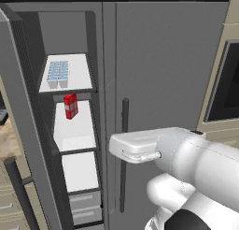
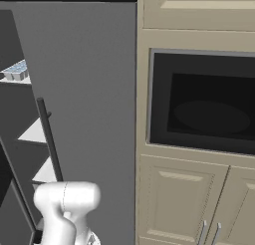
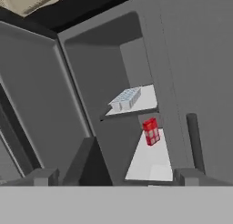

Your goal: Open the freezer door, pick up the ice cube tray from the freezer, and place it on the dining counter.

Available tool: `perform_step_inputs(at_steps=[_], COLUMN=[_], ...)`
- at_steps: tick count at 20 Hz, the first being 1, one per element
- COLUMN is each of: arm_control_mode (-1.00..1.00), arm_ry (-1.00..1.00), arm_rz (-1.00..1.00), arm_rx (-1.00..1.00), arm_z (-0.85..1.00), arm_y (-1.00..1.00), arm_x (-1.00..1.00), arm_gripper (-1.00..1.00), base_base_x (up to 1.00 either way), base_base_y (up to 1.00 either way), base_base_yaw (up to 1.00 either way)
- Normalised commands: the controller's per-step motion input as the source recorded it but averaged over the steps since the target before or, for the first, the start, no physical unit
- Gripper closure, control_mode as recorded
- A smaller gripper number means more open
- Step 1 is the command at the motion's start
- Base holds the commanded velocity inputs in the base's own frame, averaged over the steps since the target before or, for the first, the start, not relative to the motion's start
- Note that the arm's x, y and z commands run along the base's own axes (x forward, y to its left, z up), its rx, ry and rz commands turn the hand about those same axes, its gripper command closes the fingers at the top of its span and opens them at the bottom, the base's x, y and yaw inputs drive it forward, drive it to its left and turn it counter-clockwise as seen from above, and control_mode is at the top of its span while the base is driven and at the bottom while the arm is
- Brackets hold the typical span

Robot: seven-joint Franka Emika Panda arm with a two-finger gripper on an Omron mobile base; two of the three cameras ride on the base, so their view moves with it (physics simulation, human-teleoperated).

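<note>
The freezer door (image 1: 21, 107) stands swung open to the left, with its dark handle (image 1: 16, 187) low at the left edge. Inside the freezer (image 1: 70, 32), the pale-blue ice cube tray (image 1: 58, 74) lies flat on the top white shelf; it also appears as the tray (image 3: 126, 99) and as the tray (image 2: 15, 72). My gripper (image 3: 116, 177) is open and empty, fingertips (image 3: 45, 176) wide apart, well short of the shelves and below the tray. My white hand (image 1: 133, 147) hangs in front of the plain grey door. A beige-brown countertop (image 1: 8, 142) shows left; I cannot tell if it is the dining counter.
A red carton (image 1: 70, 105) stands on the second shelf, seen too as the carton (image 3: 151, 131). The wider grey door (image 1: 163, 84) is shut, its dark vertical handle (image 1: 124, 154) just beside my hand. Grey drawers (image 1: 85, 208) sit at the bottom. A black oven (image 2: 204, 104) and beige cabinets (image 2: 184, 204) stand right.
</note>
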Motion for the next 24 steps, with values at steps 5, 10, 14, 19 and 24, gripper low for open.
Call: perform_step_inputs(at_steps=[5, 10, 14, 19, 24], arm_control_mode=[-1.0, -1.0, -1.0, -1.0, -1.0], arm_ry=[0.0, -0.01, -0.01, -0.09, -0.26], arm_rz=[0.38, 0.38, 0.37, 0.34, 0.24], arm_rx=[0.07, 0.01, 0.0, -0.01, -0.08], arm_z=[0.0, 0.0, 0.0, 0.0, 0.0], arm_y=[-0.06, 0.0, 0.0, 0.06, 0.32], arm_x=[0.7, 0.63, 0.59, 0.3, 0.01], arm_gripper=[-1.0, -1.0, -1.0, -1.0, -1.0], base_base_x=[0.0, 0.0, 0.0, 0.0, 0.0], base_base_y=[0.0, 0.0, 0.0, 0.0, 0.0], base_base_yaw=[0.0, 0.0, 0.0, 0.0, 0.0])
